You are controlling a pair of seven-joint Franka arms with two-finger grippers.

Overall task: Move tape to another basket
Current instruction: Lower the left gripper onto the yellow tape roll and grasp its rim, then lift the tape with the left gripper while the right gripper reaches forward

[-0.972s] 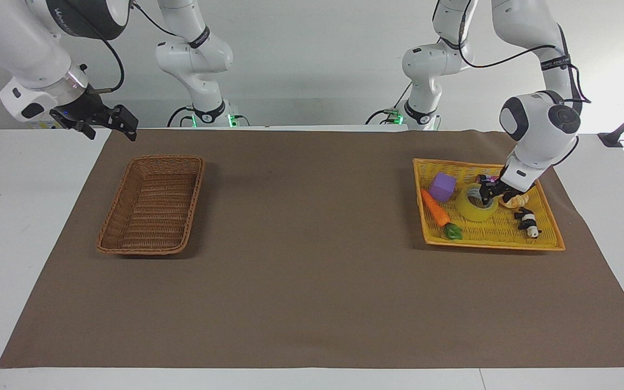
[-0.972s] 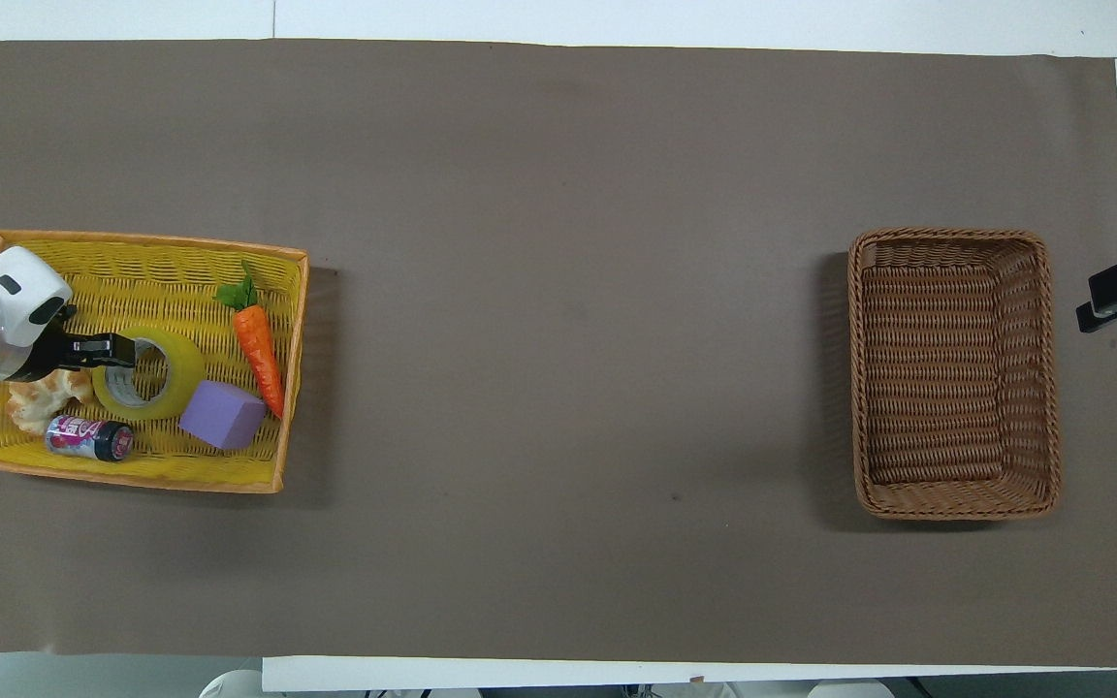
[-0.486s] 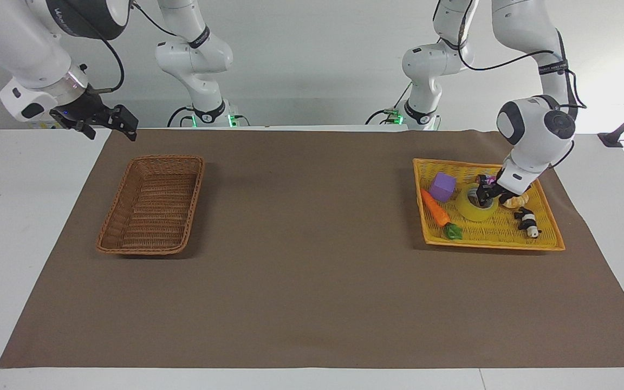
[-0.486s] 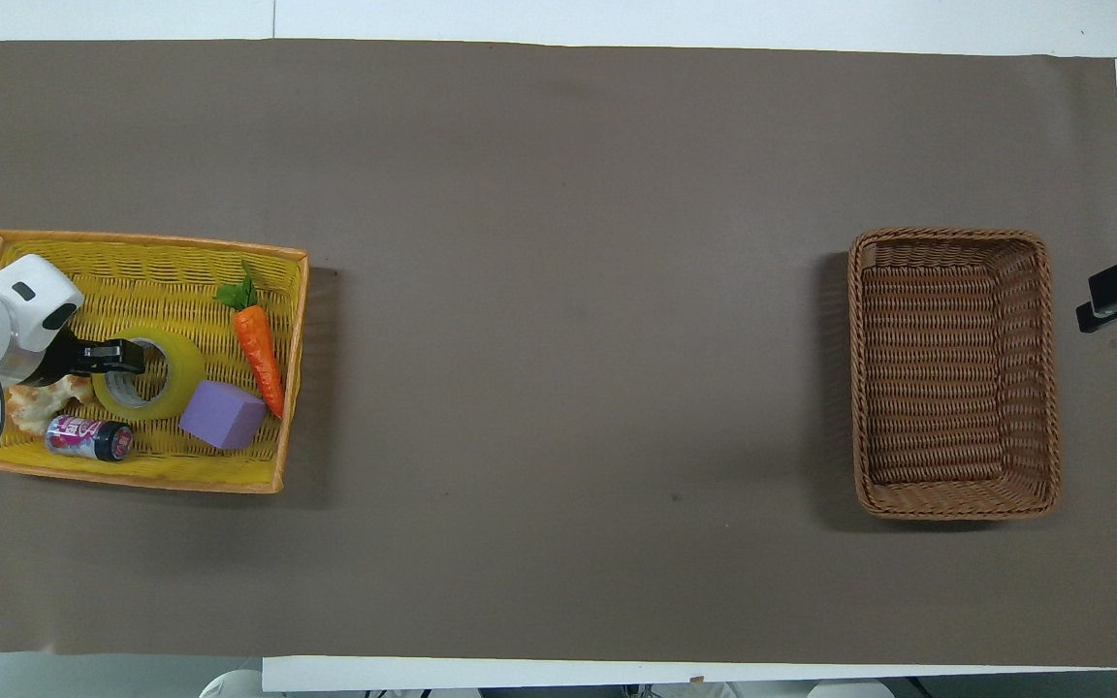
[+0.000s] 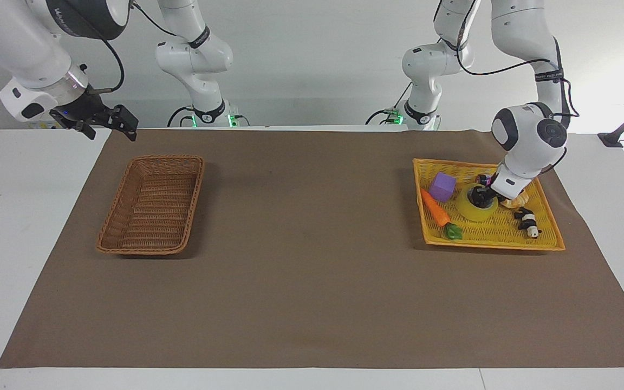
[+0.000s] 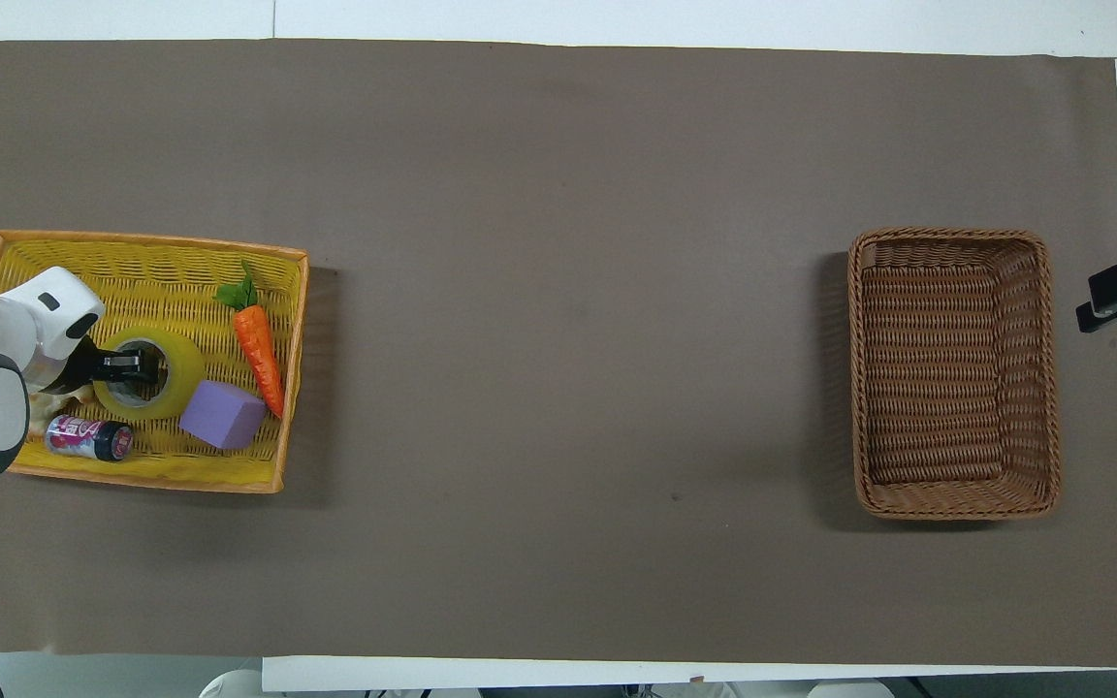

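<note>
Reaching into the tape roll

My left gripper point(image 5: 481, 198) sits at the tape point(image 5: 475, 208); finger spread unclear. A shallow bite could drop it short of the brown basket point(image 5: 152, 203), mid-left of frame.

Robot lab: two white arms point(image 5: 198, 49), papered table point(image 5: 312, 303)

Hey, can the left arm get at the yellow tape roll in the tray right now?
Probably yes. The left gripper is already down at the tape, reaching into its core, and nothing lies across the roll. The purple block and carrot sit beside it, apart.
</note>
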